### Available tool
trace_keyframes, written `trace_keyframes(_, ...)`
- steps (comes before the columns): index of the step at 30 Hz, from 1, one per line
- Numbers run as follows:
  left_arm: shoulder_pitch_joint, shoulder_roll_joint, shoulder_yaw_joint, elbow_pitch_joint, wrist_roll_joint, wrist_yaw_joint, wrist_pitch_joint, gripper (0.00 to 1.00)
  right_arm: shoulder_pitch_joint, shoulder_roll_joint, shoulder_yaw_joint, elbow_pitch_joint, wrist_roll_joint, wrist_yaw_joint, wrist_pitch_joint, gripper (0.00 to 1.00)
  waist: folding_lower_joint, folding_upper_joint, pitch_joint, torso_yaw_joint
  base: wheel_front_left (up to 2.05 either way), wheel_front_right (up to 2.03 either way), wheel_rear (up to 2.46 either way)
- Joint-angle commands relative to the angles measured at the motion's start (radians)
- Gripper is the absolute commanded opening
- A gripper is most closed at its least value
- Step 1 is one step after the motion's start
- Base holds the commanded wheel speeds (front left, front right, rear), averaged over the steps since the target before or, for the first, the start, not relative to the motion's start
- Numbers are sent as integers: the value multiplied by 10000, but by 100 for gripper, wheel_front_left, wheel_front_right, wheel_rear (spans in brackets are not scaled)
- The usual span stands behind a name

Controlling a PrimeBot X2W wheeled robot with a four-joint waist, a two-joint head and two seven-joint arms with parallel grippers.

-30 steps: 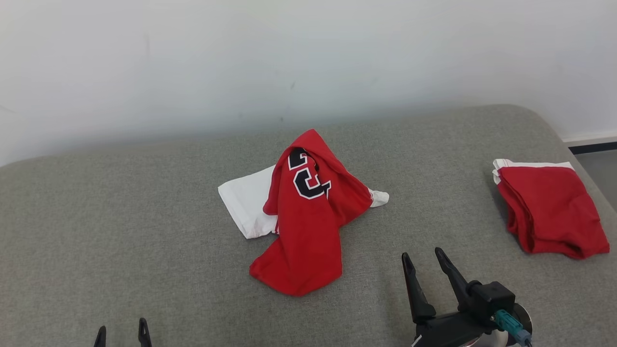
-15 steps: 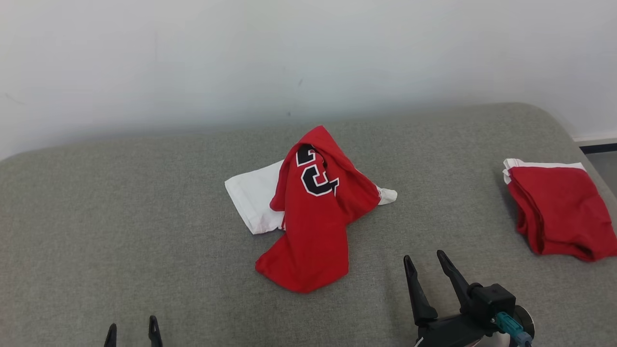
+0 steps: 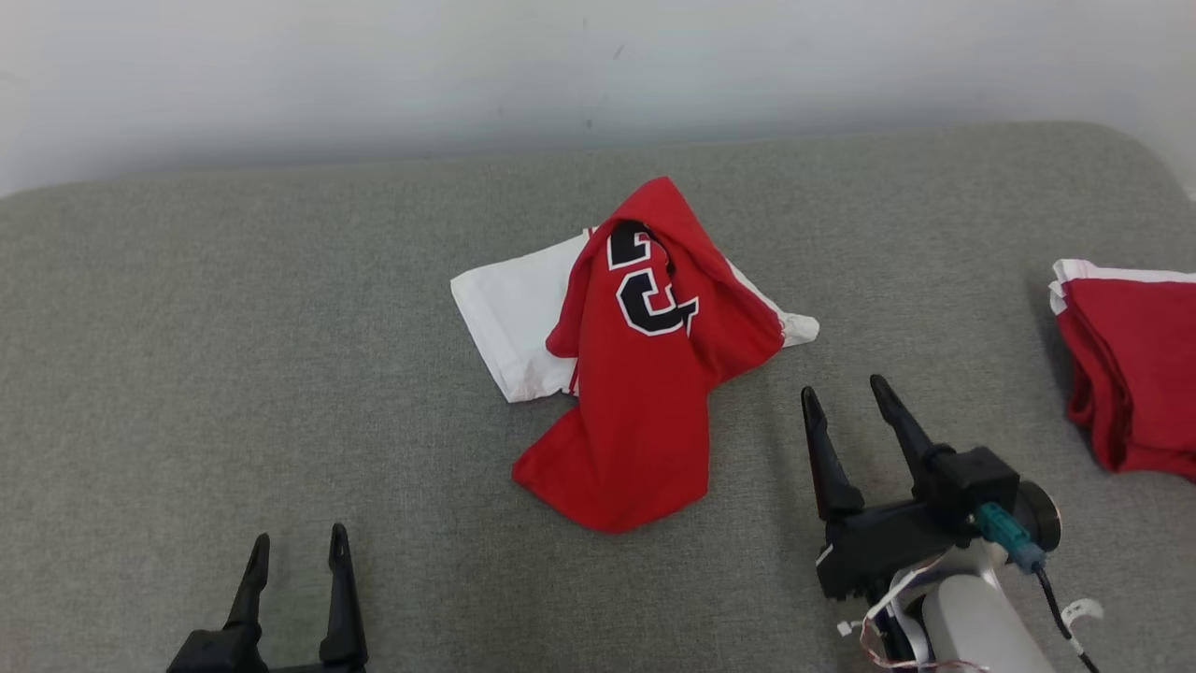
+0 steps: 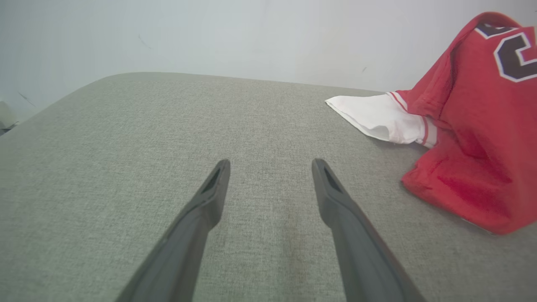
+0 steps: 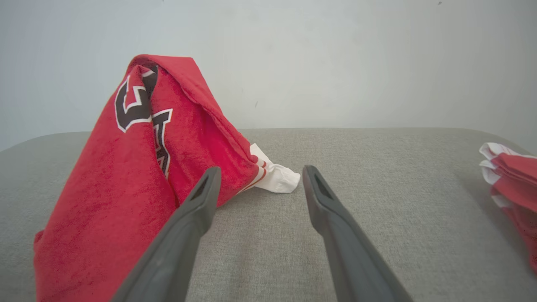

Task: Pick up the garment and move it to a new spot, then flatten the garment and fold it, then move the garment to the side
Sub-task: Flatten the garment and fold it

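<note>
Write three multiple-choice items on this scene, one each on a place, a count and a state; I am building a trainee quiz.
1. Where is the crumpled shirt? A) middle of the cushion B) on the floor C) in a gripper
2. How many garments lie on the cushion? A) one B) two C) four
3. How is the right gripper? A) shut on cloth B) open, empty C) shut, empty
1 A: it lies heaped at the cushion's centre.
2 B: that shirt plus a folded red garment at the right edge.
3 B: its jaws stand apart, nothing between them.
</note>
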Motion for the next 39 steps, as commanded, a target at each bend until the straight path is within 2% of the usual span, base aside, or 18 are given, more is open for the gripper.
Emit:
trace_keyframes(1,-240,-1,-123,40,-81,-45,-32,100,-407,-157,-71,181,-65,-27,-3,100,-2,-1,690,435,0,0,0)
trace_keyframes(9,-696,0,-418,226,-140,-94,-32,100,-1617,-585,-31,918,-85,-27,-2,100,-2,-1,1350,1021,0,0,0)
trace_keyframes(17,-767,0,-325,274,-100,-131,-32,100,-2045,-704,63,1289,-110,-27,-3,100,-2,-1,1472,1218,0,0,0)
trace_keyframes(18,-795,0,-315,255,-101,-138,-32,100,-2056,-712,55,1320,-131,-27,-2,95,-2,-1,1466,1237,0,0,0)
trace_keyframes(19,-820,0,-311,227,-81,-146,-32,100,-2075,-700,8,1335,-87,-27,-2,55,-2,-1,1447,1253,0,0,0)
trace_keyframes(20,-821,0,-304,215,-51,-152,-32,100,-2121,-658,-104,1255,-2,-27,-3,0,-2,-1,1424,1255,0,0,0)
trace_keyframes(29,-448,-1,-98,431,20,-222,-32,100,-2054,-604,-212,371,250,-27,-6,0,-2,-1,683,973,0,0,0)
trace_keyframes(39,186,-2,205,702,90,-410,-32,100,-2782,-538,108,-2069,594,-27,-6,0,-2,-1,-727,558,0,0,0)
